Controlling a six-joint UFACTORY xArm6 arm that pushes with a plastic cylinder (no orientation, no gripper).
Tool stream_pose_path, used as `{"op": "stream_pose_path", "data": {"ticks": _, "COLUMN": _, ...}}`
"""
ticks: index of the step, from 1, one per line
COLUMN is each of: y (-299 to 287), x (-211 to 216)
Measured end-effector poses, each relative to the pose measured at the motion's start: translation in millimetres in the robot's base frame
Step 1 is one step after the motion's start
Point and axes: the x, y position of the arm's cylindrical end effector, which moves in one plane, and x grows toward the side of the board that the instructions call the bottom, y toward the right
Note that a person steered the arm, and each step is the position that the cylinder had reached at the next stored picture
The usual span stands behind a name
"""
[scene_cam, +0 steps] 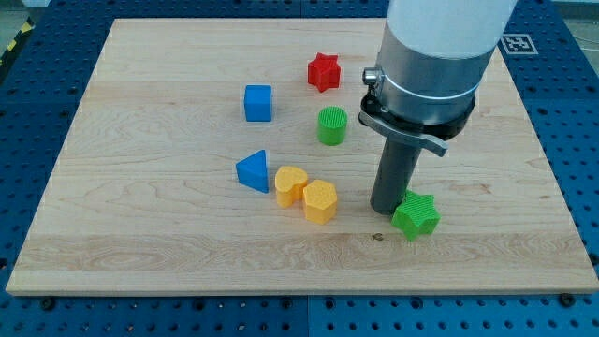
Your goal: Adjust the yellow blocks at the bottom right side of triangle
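Note:
Two yellow blocks lie side by side just right of a blue triangle [253, 171]: a yellow heart [290, 184] touching or nearly touching the triangle, and a yellow hexagon [320, 200] at the heart's lower right. My tip [388, 208] rests on the board to the right of the yellow hexagon, about a block's width away, and right next to a green star [416, 214] on its right.
A blue cube [258, 102], a red star [324, 72] and a green cylinder [331, 125] lie toward the view's top of the wooden board [122, 215]. The arm's wide grey body [435, 56] hangs over the board's upper right.

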Motion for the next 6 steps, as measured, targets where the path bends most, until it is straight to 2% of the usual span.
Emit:
{"op": "stream_pose_path", "data": {"ticks": 3, "y": -47.5, "x": 5.2}}
{"op": "stream_pose_path", "data": {"ticks": 6, "y": -55.6, "x": 16.8}}
